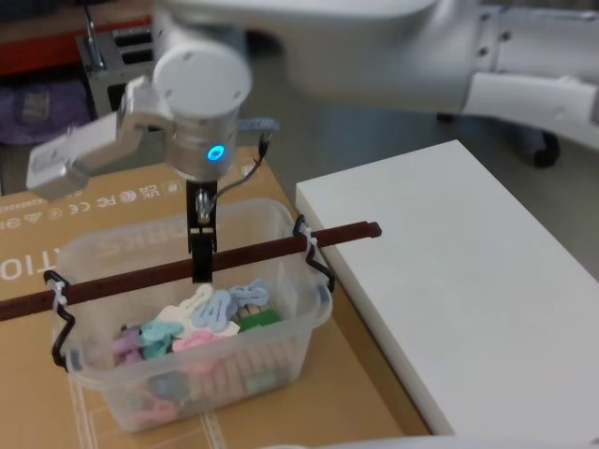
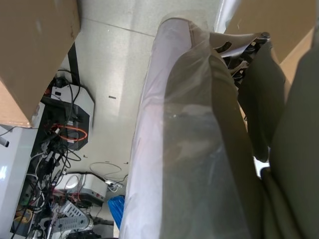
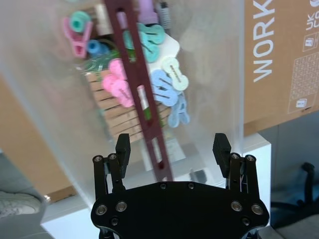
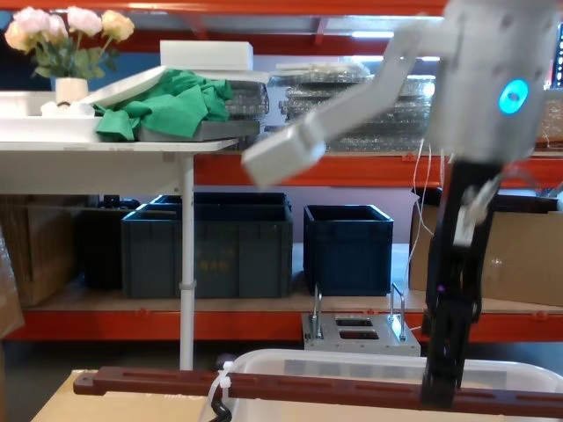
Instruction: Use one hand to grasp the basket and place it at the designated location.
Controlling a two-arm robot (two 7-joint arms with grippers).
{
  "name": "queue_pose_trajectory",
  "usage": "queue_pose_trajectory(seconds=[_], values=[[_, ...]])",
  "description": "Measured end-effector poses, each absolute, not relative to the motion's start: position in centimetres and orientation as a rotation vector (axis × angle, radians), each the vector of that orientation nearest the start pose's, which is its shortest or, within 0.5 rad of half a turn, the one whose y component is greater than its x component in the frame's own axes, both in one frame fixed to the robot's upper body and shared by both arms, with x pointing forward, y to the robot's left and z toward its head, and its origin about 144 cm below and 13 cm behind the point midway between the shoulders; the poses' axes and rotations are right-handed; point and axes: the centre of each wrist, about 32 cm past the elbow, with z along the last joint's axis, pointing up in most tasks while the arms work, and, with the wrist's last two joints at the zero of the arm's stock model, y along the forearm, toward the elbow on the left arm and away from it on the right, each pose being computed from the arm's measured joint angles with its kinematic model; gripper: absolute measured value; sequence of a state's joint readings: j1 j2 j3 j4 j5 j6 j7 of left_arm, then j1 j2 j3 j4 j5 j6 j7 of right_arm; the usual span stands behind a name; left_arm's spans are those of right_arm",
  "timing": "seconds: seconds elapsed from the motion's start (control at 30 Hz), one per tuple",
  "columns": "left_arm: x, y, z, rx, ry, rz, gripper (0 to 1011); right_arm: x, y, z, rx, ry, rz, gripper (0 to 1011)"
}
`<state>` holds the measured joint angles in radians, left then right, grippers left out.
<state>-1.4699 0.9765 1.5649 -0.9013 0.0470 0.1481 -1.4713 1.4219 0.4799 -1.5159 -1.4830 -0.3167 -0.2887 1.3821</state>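
i have the right gripper point(image 3: 171, 147) at the bar handle point(image 1: 140, 278), fingers spread either side of it, not yet pinching. the basket point(image 1: 281, 351) sits on the cardboard box point(image 1: 103, 201), beside the white table point(image 1: 468, 281); grasp, lift and placing all remain, i reckon

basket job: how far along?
Done: the right tool is at the handle, jaws straddling the bar. In hand: the grasp; the jaws are open, not clamped. Left: close, lift the basket off the cardboard box and set it at its spot.
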Motion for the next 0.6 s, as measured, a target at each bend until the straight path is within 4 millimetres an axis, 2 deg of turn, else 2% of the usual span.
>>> queue_pose_trajectory(seconds=[0.2,0.6], values=[[61.6,49.7,139.4,1.629,0.169,0.176,0,55.9,-10.0,141.7,-1.339,-1.194,0.823,1001],[61.6,49.7,139.4,1.629,0.169,0.177,0,55.5,-10.7,142.9,-1.318,-1.206,0.800,1001]])
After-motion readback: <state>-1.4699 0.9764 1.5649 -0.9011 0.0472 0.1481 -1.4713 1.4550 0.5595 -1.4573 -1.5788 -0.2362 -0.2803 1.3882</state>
